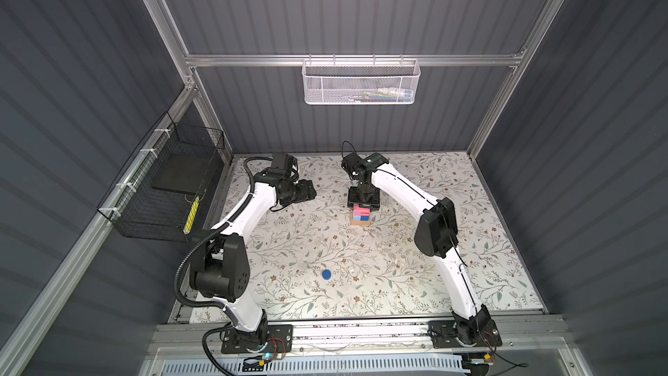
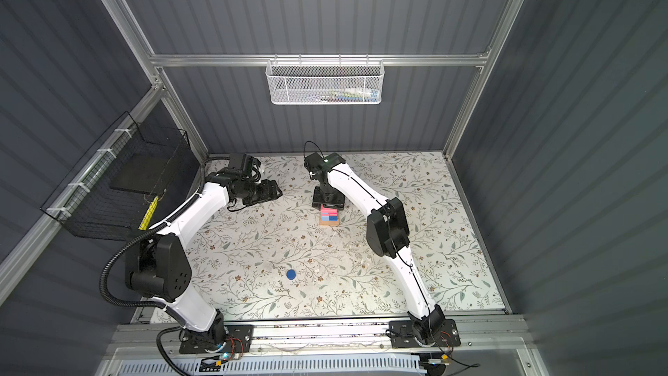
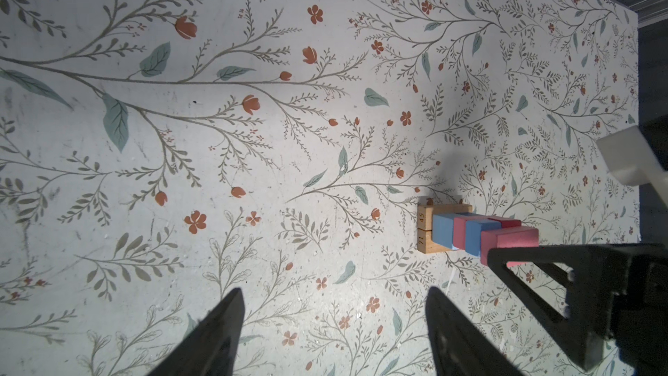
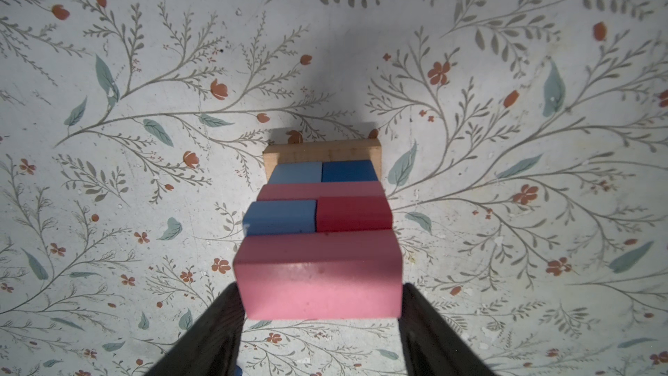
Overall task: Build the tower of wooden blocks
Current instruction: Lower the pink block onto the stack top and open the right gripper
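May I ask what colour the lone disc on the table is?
The disc is dark blue, clearest in a top view.

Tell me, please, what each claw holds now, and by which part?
The right claw holds the top pink oblong by its two short ends, atop the tower. The left claw is open and holds nothing.

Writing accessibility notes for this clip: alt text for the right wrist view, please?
A pink oblong tops the tower of blue, red, pink and tan blocks, its ends held between the dark fingers of the right gripper. A floral-patterned table lies all around.
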Available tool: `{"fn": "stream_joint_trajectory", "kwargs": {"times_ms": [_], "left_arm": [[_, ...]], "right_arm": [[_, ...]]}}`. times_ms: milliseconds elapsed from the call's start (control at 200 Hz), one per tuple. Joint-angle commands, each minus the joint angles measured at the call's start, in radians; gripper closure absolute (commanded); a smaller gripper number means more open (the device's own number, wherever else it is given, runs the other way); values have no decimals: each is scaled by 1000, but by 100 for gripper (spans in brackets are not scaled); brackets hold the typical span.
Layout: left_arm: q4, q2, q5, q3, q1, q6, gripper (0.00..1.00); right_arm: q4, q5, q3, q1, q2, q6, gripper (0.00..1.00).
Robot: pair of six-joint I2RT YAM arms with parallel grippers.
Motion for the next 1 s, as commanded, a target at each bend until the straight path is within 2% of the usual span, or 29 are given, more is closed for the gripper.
{"fn": "stream_joint_trajectory", "kwargs": {"times_ms": [0, 996], "left_arm": [[-6, 6, 17, -11, 8, 23, 21], [-2, 1, 19, -18, 10, 24, 21]], "right_arm": [[-22, 4, 2, -6, 21, 16, 33], [-5, -7, 6, -11, 20, 27, 31]]}}
